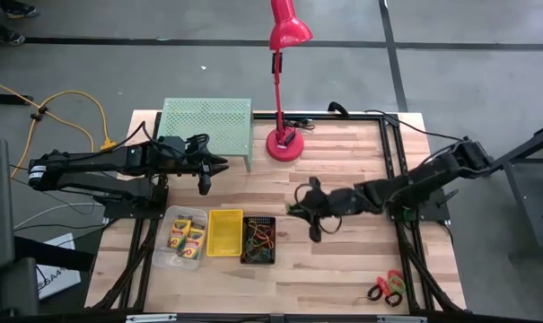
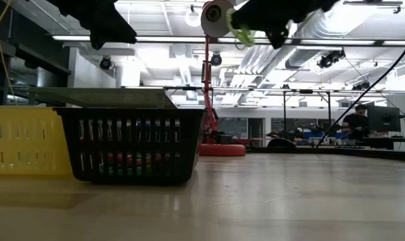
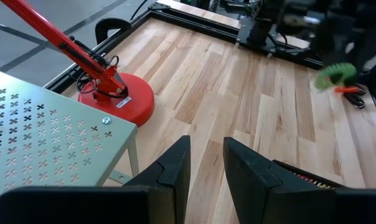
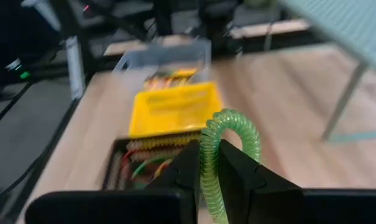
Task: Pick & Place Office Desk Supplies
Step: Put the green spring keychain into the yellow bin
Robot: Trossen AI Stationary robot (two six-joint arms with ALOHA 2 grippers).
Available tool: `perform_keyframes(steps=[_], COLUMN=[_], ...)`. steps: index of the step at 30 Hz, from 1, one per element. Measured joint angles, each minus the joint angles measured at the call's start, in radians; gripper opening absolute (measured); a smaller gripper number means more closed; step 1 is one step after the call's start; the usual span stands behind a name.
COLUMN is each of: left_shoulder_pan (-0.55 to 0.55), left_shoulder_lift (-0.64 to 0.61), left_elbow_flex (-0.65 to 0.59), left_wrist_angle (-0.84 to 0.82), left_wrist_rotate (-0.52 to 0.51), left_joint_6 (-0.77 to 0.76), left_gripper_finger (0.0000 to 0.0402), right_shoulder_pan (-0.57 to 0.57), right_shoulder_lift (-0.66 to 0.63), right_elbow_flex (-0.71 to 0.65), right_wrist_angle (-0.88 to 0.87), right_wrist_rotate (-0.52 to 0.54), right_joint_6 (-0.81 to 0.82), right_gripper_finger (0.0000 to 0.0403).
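My right gripper (image 1: 298, 209) hangs over the table's middle, just right of the black mesh bin (image 1: 258, 240), shut on a green coiled loop (image 4: 228, 134). The mesh bin holds more coloured loops. Left of it stand a yellow bin (image 1: 224, 232) and a clear bin (image 1: 186, 236) with yellow crayon boxes inside. Scissors (image 1: 388, 288) with red and green handles lie at the near right corner. My left gripper (image 1: 219, 165) waits open, above the table beside the green rack (image 1: 206, 126). My right gripper pinches the green coiled loop between its two fingers (image 4: 186, 165). The coil (image 4: 207, 163) runs down through the gap and arches over the fingertips. The fingers point toward the table's left, slanting slightly down. The loop (image 2: 242, 33) is lifted well clear of the table.
A tall red desk lamp stands on its round base (image 1: 284, 144) at the far middle, right of the light-green perforated rack. Bare wood lies between the bins and the scissors and across the near right.
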Motion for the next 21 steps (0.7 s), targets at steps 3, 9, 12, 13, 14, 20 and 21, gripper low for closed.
perform_keyframes(steps=[3,9,12,13,14,20,21], left_shoulder_pan=[0.0,0.0,0.0,0.0,0.0,0.0,0.0], left_shoulder_lift=[0.0,0.0,0.0,0.0,0.0,0.0,0.0], left_elbow_flex=[0.0,0.0,0.0,0.0,0.0,0.0,0.0], left_wrist_angle=[0.0,0.0,0.0,0.0,0.0,0.0,0.0], left_wrist_rotate=[0.0,0.0,0.0,0.0,0.0,0.0,0.0], left_joint_6=[0.0,0.0,0.0,0.0,0.0,0.0,0.0], left_gripper_finger=[0.009,0.009,0.009,0.009,0.009,0.009,0.009], right_shoulder_pan=[-0.044,-0.095,-0.099,-0.099,-0.099,-0.1,-0.1], right_shoulder_lift=[0.0,0.0,0.0,0.0,0.0,0.044,0.055], right_elbow_flex=[0.0,0.0,0.0,0.0,0.0,0.001,0.0], right_wrist_angle=[0.036,0.042,0.042,0.042,0.043,0.139,0.154], right_wrist_rotate=[0.003,0.001,-0.003,-0.002,-0.002,0.053,0.053], right_joint_6=[-0.03,-0.065,-0.072,-0.072,-0.072,-0.146,-0.165], right_gripper_finger=[0.0034,0.0034,0.0034,0.0034,0.0034,0.0034,0.0034])
